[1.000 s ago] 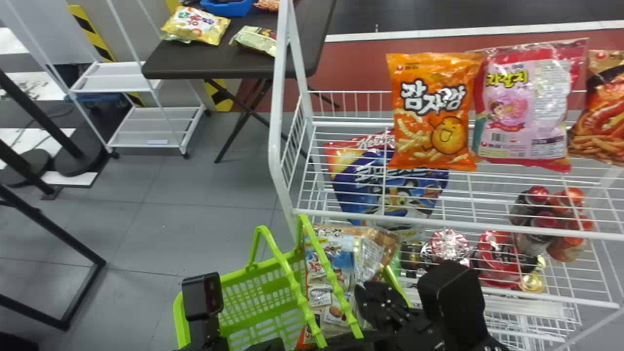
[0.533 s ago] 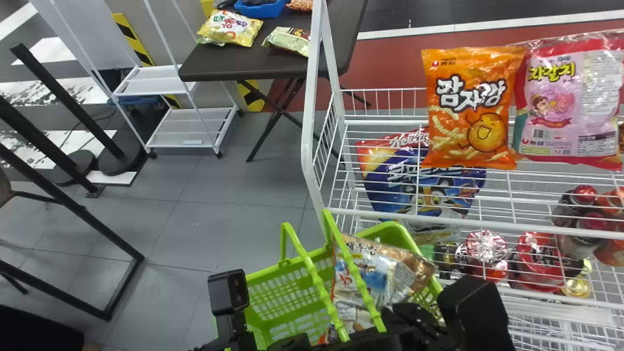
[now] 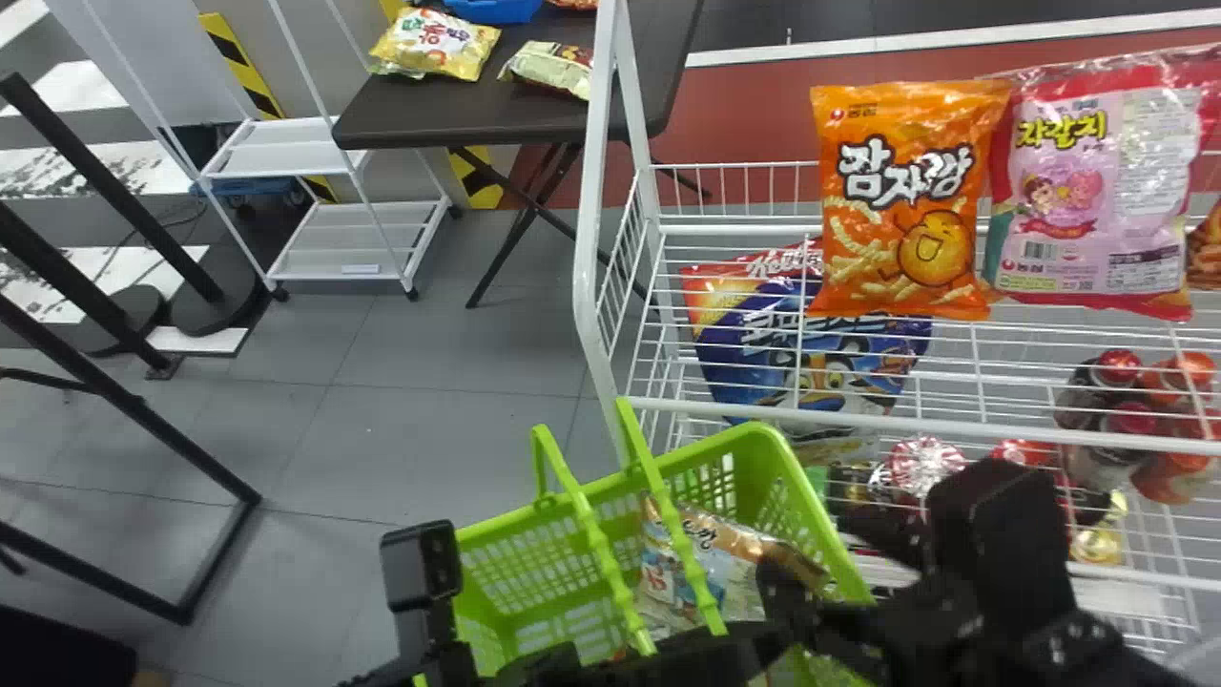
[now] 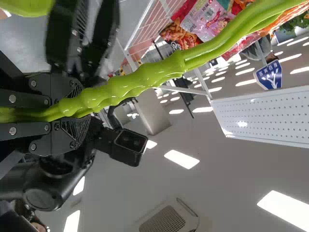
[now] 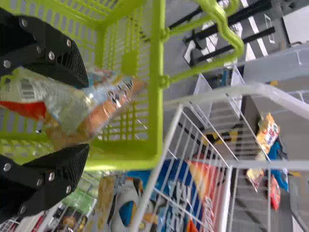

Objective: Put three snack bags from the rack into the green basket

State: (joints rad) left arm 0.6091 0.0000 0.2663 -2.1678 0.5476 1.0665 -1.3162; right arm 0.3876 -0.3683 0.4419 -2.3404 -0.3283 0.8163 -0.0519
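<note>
My left gripper [image 3: 563, 663] is at the green basket [image 3: 763, 448] in the head view's lower middle. In the left wrist view my left gripper [image 4: 77, 106] is shut on the basket handle [image 4: 140, 79]. A brown, white and blue snack bag [image 3: 701, 572] lies in the basket. Over the basket's right side is my right gripper [image 3: 825, 558], fingers spread. The right wrist view has my right gripper [image 5: 79, 113] open around and above the bag [image 5: 101, 106]. An orange bag [image 3: 901, 205] and a pink bag [image 3: 1097, 200] stand on the white rack [image 3: 906, 425].
A blue bag [image 3: 806, 358] lies on a lower rack shelf, with bottles and cups [image 3: 920, 463] to its right. The rack's white post [image 3: 591, 219] rises behind the basket. Farther left are a dark table [image 3: 458, 119] and a white trolley [image 3: 334, 248].
The bag has sunk lower into the basket and been let go. My right gripper has opened and moved right from it. The head view has swung left, then slightly back.
</note>
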